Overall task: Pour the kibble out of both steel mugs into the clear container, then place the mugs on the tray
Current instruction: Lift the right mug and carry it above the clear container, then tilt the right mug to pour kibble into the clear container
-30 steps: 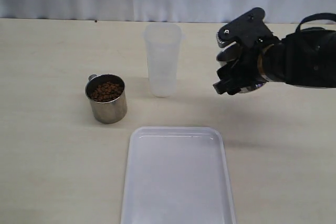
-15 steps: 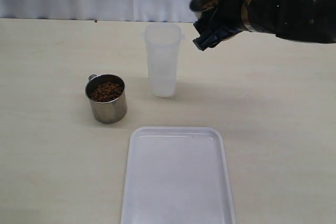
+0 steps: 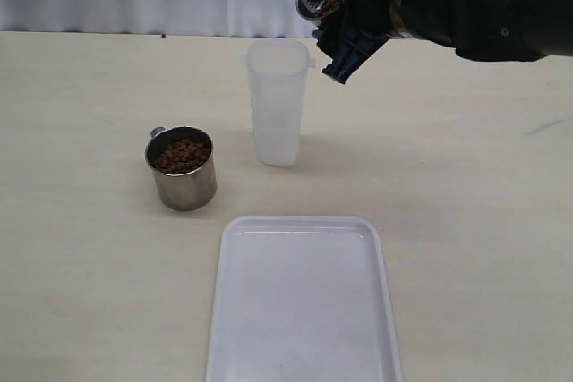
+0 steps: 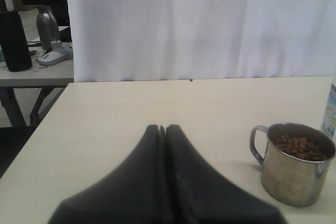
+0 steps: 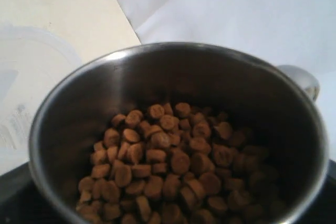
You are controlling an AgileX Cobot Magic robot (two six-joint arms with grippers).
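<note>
Rising and swinging left since a second ago, the right end effector [image 3: 338, 33] is gripping a shiny steel mug [image 5: 157, 77] of brown kibble [image 5: 168, 166]. It is hovering just above and right of the clear container [image 3: 277, 100], far centre on the bench [image 3: 89, 292]. The rigid, slick steel is probably light, so clamping across the wall seems best. The left end effector [image 4: 163, 132] is sitting closed and empty.

Lab or office — white curtain [image 4: 184, 24] backdrop, side desk [image 4: 31, 74], computer mouse [image 4: 52, 56]
</note>
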